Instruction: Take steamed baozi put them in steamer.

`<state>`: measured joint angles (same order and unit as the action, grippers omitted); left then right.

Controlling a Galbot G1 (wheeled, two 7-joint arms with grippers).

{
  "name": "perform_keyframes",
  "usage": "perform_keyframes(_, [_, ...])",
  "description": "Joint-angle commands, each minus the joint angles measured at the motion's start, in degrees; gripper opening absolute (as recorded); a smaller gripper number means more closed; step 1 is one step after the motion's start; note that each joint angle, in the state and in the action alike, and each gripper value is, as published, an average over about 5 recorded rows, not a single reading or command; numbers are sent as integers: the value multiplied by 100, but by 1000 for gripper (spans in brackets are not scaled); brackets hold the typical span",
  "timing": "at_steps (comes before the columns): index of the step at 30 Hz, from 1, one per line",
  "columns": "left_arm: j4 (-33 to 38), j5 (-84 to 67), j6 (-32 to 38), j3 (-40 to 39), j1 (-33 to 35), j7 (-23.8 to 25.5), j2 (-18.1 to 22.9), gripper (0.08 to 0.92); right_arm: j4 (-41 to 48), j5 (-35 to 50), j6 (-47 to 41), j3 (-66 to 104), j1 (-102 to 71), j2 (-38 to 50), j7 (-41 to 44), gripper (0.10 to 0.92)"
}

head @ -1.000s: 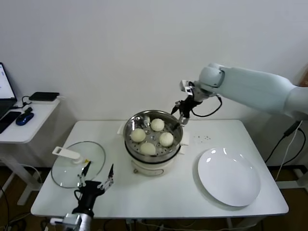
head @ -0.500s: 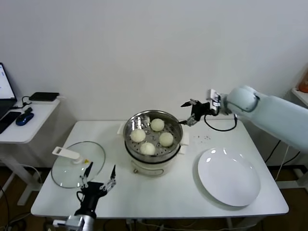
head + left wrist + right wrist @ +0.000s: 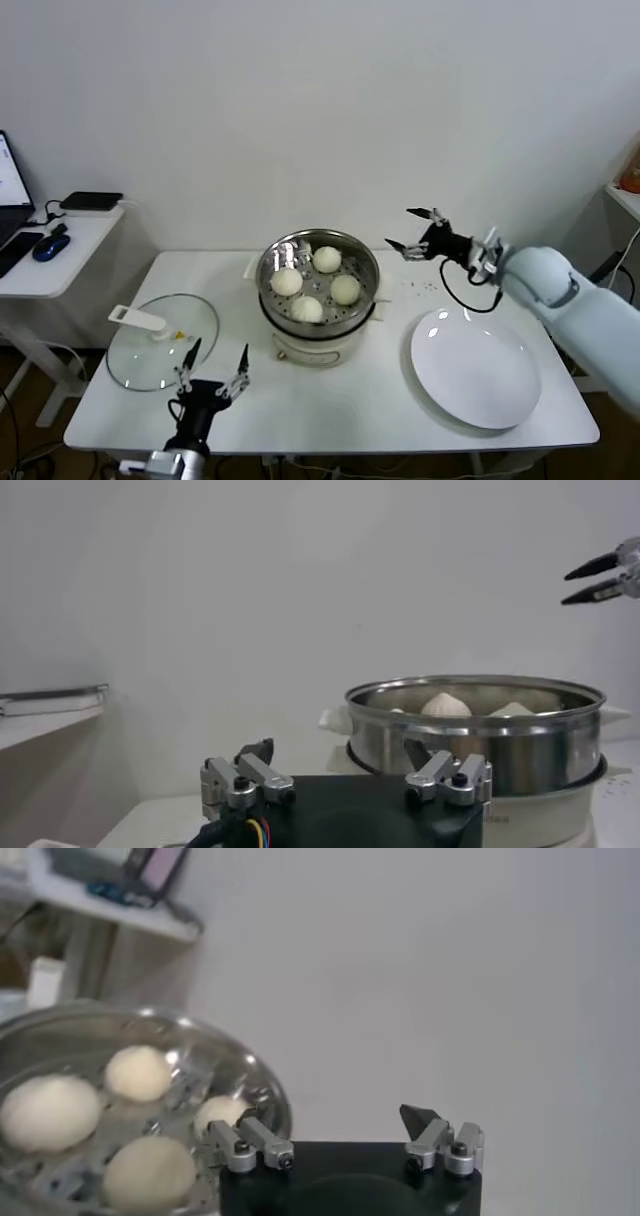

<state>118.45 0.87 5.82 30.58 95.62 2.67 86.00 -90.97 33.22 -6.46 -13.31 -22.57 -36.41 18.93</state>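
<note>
Several cream-white baozi point(image 3: 345, 289) lie on the perforated tray inside the steel steamer point(image 3: 276, 296) at the table's middle. My right gripper point(image 3: 412, 230) is open and empty, held in the air just right of the steamer's back rim. Its wrist view shows the baozi point(image 3: 50, 1110) in the steamer point(image 3: 268, 1088) beyond its own gripper point(image 3: 330, 1120). My left gripper point(image 3: 213, 368) is open and empty, held in the air near the table's front edge, front-left of the steamer. Its wrist view shows its own gripper point(image 3: 337, 750), the steamer wall point(image 3: 475, 742) with baozi tops point(image 3: 443, 704), and the right gripper point(image 3: 597, 578) farther off.
A flat glass lid point(image 3: 160, 340) with a white handle lies at the table's left. A large white plate point(image 3: 476, 366) lies at the right, bare. A side table point(image 3: 50, 255) with a mouse and a laptop stands beyond the left edge.
My right gripper has moved from above the steamer's back rim to the right and up, away from the steamer, still open and empty. My left gripper has shifted slightly right.
</note>
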Motion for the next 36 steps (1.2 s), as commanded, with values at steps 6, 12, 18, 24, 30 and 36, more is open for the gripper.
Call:
perform_keyframes(6, [-46,-30,-160,118,-156,-59,-35,823,-1316,-953,1040,4651,-5133,-2554,-1182,823])
perform_keyframes(12, [-55,-74,-216,187,-218,-61,-67,823,-1602,-1243,1370,4857,-5819,-3302,-1115,823])
perform_keyframes(18, [-32,-93,-313,211,-277,-102,-59,823,-1942,-1546,1648,4947,-6519,-3795,-930,823])
perform_keyframes(24, [-73,-87,-329,211,-343,-117,-64,823,-2002,-1568,1843,5025,-6875,-4070,-728,823])
perform_keyframes(30, [-97,-84,-258,238,-281,-91,-73,823,-1909,-1387,1928,5155,-7053,-4108,-573,823])
perform_keyframes(36, [-90,-109,-216,285,-250,-43,-83,823,-1759,-1270,1955,5223,-7064,-4067,-480,823])
